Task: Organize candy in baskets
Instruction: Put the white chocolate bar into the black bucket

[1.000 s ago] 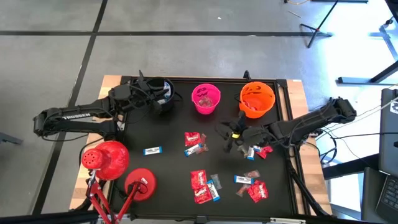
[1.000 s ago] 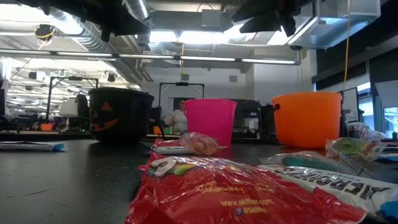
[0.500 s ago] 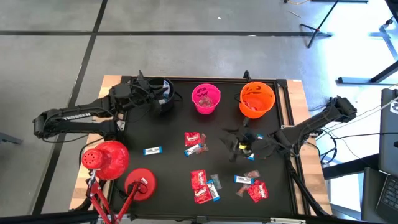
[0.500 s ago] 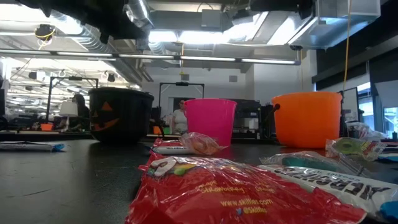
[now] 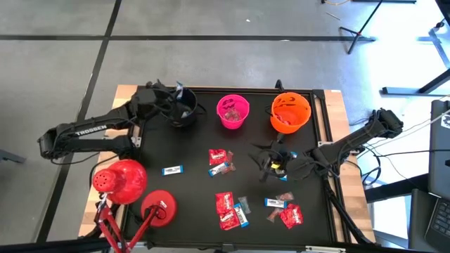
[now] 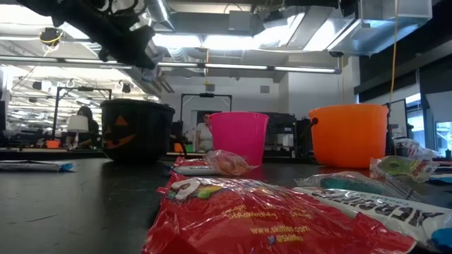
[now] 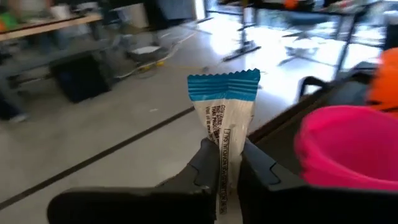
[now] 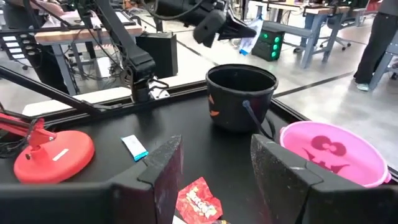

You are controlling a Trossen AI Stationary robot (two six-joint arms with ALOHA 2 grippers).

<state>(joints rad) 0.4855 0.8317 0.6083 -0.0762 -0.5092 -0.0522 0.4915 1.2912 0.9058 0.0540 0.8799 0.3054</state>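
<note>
My left gripper (image 5: 176, 95) is above the far rim of the black cauldron bucket (image 5: 185, 114), shut on a blue-and-white candy (image 7: 224, 106). The right wrist view shows it over the black bucket (image 8: 241, 96). The pink bucket (image 5: 233, 111) and the orange jack-o'-lantern bucket (image 5: 290, 112) stand in a row to its right, each with sweets inside. My right gripper (image 5: 268, 163) hangs open over the table's right middle, with nothing between its fingers (image 8: 166, 169). Loose candy lies flat on the black mat: red packs (image 5: 219, 156) (image 5: 225, 204) (image 5: 292, 216) and a blue-and-white one (image 5: 171, 170). My left gripper pinches the blue-and-white candy by its lower half (image 7: 225, 140) between its two fingers (image 7: 208, 163). The wrapper stands upright out of the fingers, with its crimped blue end (image 7: 224, 84) free. It is lifted clear above the black bucket.
One red lamp with red arms stands at the near-left corner. A red pack (image 6: 261, 219) lies close in front of the low camera. People show far behind the table (image 6: 205, 130). Bare mat lies between the buckets and the candy (image 5: 204, 137).
My left gripper has drawn back a little from over the black bucket toward the far edge and turned, still shut on the candy. My right gripper has moved from near the orange bucket toward the near edge, over the candies on the right.
</note>
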